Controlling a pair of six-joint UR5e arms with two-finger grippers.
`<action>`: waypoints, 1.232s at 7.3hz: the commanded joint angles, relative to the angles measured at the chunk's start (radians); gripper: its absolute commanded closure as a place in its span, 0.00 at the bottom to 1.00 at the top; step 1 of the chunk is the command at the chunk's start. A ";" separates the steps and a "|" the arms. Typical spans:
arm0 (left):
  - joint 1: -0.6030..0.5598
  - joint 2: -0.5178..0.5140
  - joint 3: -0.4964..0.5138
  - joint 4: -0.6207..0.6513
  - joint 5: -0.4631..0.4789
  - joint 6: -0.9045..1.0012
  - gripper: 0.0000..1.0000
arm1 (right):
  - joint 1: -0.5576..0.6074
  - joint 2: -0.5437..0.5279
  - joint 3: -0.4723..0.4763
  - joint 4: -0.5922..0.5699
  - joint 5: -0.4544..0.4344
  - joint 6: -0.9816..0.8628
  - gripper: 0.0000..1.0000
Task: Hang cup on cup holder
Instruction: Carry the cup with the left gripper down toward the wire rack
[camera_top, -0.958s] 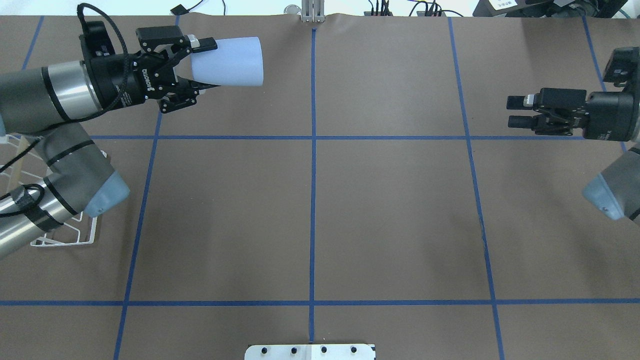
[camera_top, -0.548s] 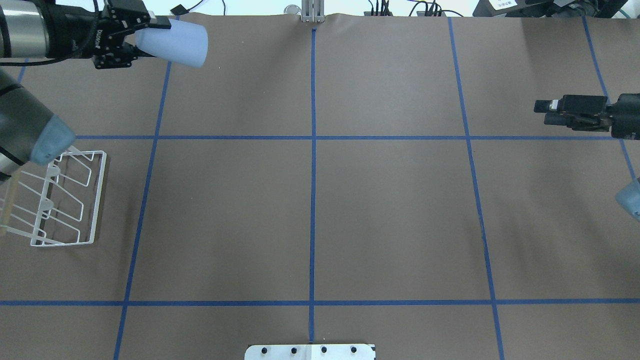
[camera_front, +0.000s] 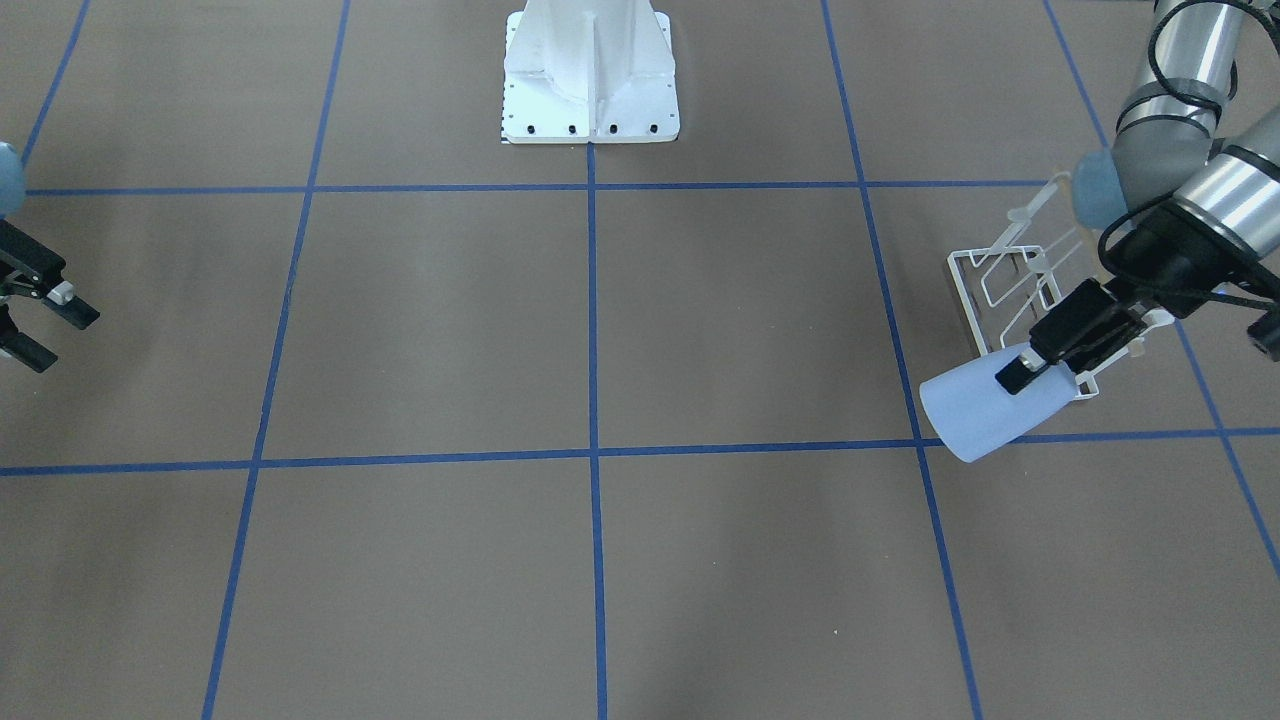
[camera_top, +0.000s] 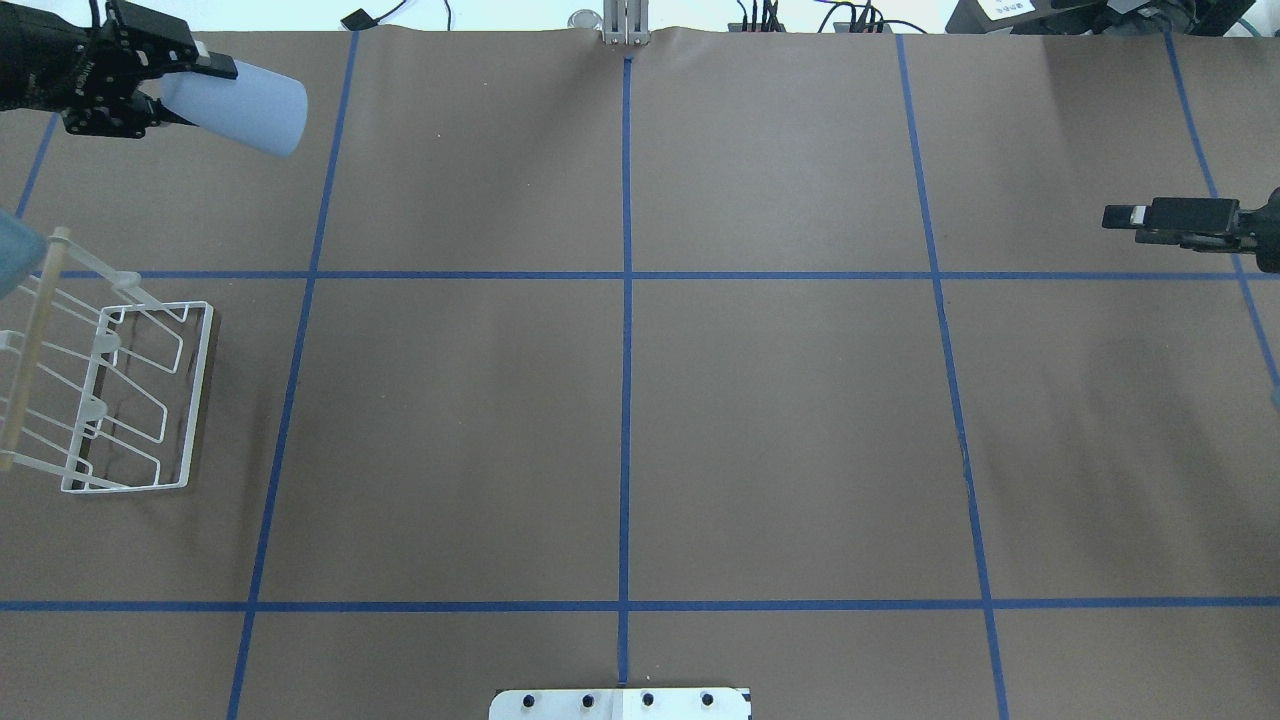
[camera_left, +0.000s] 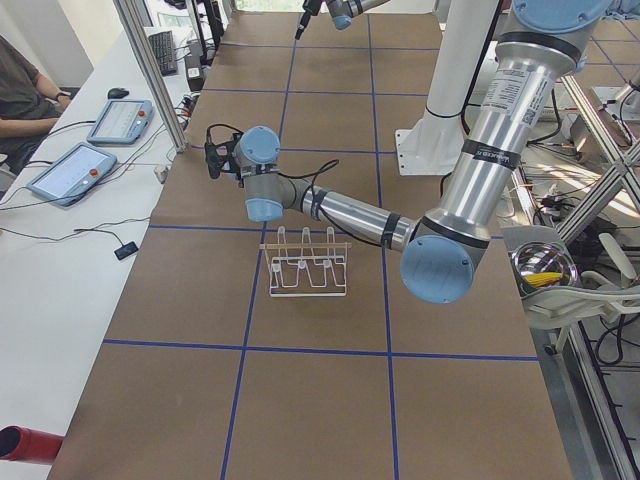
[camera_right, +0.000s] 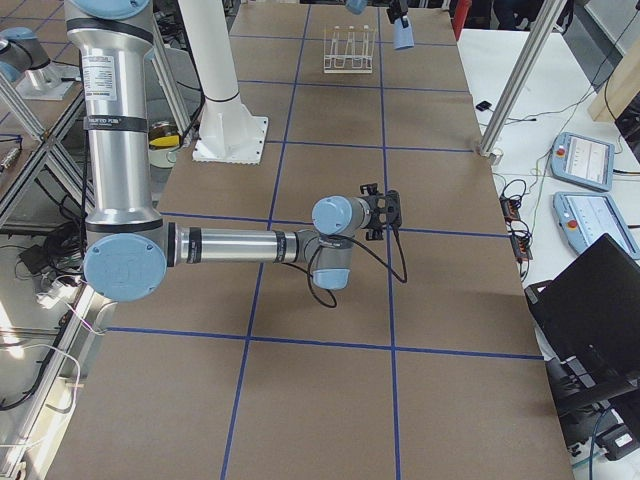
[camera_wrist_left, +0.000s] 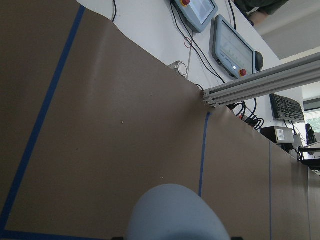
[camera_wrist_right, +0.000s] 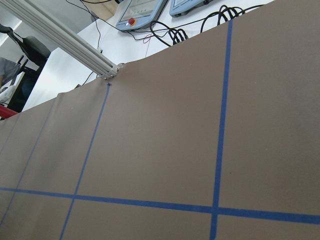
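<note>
Front view: the left gripper (camera_front: 1028, 375) clamps the cup (camera_front: 970, 418) by its base, held sideways in the air near the rack (camera_front: 1000, 285). The right gripper (camera_front: 45, 328) hangs spread and empty, well apart.

Overhead: the cup sits beyond the rack, rim pointing away. This looks like the carry step. Next, the cup must turn rim-down over a loop tip.

Left wrist: the cup is plain pale blue-grey, smooth and handleless.
</note>
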 joint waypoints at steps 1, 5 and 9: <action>-0.069 0.017 -0.005 0.127 0.004 0.235 1.00 | 0.088 -0.003 0.005 -0.230 0.052 -0.304 0.00; -0.067 0.071 -0.063 0.303 0.021 0.439 1.00 | 0.191 0.024 0.026 -0.622 0.123 -0.750 0.00; -0.073 0.068 -0.328 1.053 0.053 0.863 1.00 | 0.246 0.114 0.028 -1.001 0.176 -1.021 0.00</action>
